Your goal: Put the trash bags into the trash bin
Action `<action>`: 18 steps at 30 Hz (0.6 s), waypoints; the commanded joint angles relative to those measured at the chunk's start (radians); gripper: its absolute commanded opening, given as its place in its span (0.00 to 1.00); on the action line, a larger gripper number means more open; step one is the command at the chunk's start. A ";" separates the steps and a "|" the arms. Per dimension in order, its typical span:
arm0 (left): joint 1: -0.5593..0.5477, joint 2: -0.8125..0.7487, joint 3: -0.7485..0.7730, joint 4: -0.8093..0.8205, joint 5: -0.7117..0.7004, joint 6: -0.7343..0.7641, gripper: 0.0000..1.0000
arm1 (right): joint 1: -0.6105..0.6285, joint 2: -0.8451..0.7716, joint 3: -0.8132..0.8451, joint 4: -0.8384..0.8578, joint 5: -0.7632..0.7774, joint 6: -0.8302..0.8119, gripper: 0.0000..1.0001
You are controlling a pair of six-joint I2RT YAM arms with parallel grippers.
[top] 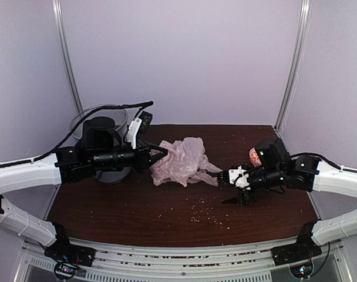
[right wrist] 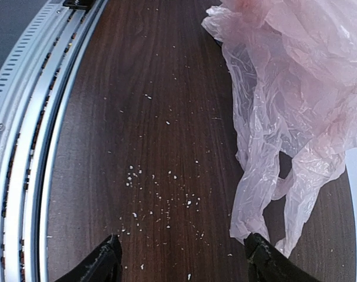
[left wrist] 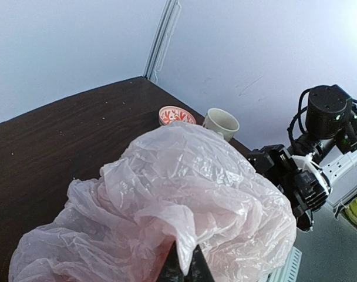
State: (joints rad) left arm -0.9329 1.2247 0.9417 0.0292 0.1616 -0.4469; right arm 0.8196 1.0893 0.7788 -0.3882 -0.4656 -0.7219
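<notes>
The pinkish-white plastic trash bag (top: 181, 161) hangs crumpled above the dark wooden table, mid-centre. My left gripper (top: 162, 156) is shut on a fold of the bag's left edge; in the left wrist view the fingers pinch the film (left wrist: 187, 258) at the bottom. The grey see-through trash bin (top: 96, 126) stands at the far left, mostly behind my left arm. My right gripper (top: 230, 188) is open and empty, low over the table just right of the bag's loop handles (right wrist: 284, 194).
A cream mug (left wrist: 221, 122) and a red patterned bowl (left wrist: 175, 115) stand at the table's far right corner, behind my right arm. Small white crumbs (right wrist: 161, 202) dot the wood near the front edge. A metal rail (top: 178, 249) runs along the front.
</notes>
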 commanded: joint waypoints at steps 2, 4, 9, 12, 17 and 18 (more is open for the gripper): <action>0.003 -0.011 0.046 -0.039 0.033 -0.140 0.00 | 0.063 0.004 -0.029 0.183 0.183 0.022 0.73; 0.003 -0.016 0.050 -0.041 0.052 -0.158 0.00 | 0.083 0.002 -0.053 0.237 0.250 0.028 0.73; 0.003 -0.032 0.065 -0.041 0.082 -0.195 0.00 | 0.121 0.011 -0.093 0.276 0.296 0.025 0.70; 0.003 -0.034 0.081 -0.044 0.095 -0.208 0.00 | 0.140 0.017 -0.111 0.261 0.287 0.004 0.69; 0.003 -0.035 0.096 -0.020 0.144 -0.259 0.00 | 0.170 0.019 -0.138 0.276 0.314 -0.003 0.68; 0.003 -0.036 0.095 -0.005 0.165 -0.269 0.00 | 0.174 0.023 -0.138 0.282 0.326 0.001 0.68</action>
State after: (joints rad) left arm -0.9329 1.2152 1.0069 -0.0303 0.2535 -0.6605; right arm 0.9730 1.1011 0.6617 -0.1490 -0.1967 -0.7155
